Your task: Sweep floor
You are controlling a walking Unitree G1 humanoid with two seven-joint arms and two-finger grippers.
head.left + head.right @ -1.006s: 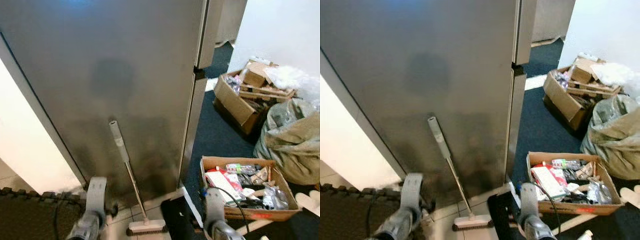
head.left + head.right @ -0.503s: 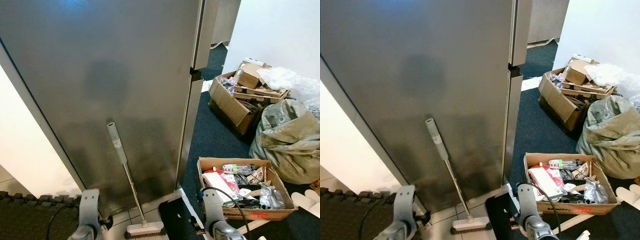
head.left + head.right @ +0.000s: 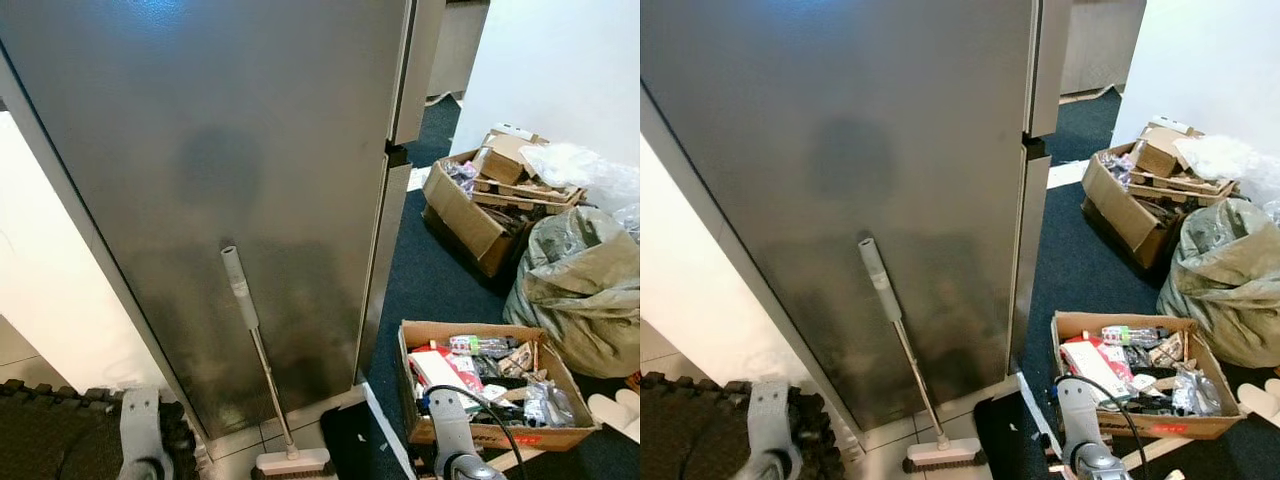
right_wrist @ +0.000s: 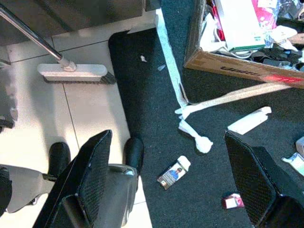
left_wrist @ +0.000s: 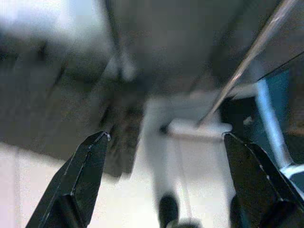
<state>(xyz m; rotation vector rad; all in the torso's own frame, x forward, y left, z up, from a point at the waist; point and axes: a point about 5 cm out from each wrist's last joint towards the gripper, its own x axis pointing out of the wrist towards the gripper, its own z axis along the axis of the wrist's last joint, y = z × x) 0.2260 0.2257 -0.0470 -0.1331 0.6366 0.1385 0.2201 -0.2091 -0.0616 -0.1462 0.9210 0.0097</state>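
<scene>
A broom leans against a tall grey fridge point(image 3: 230, 150). Its grey grip point(image 3: 238, 285) points up, and its white head point(image 3: 292, 462) rests on the pale tiles. The broom head point(image 4: 73, 72) also lies ahead of my right gripper point(image 4: 167, 134), which hangs open above the floor with nothing between its fingers. In the blurred left wrist view, my left gripper point(image 5: 165, 136) is open too, with the broom head point(image 5: 199, 129) and metal shaft point(image 5: 247, 57) beyond it. Both forearms show low in the eye views, the left arm point(image 3: 140, 440) and the right arm point(image 3: 450, 435).
An open cardboard box point(image 3: 415, 335) of clutter sits on the dark carpet to the right, with another box point(image 3: 460, 205) and a stuffed bag point(image 3: 575, 290) behind. A black mat point(image 4: 142, 95), a paper strip point(image 4: 171, 71), small bottles point(image 4: 174, 172) and foam tiles point(image 3: 50, 430) lie around.
The camera has shifted a little. Both forearms have sunk lower in the eye views, and the left one has moved to the left. The broom stays leaning in place.
</scene>
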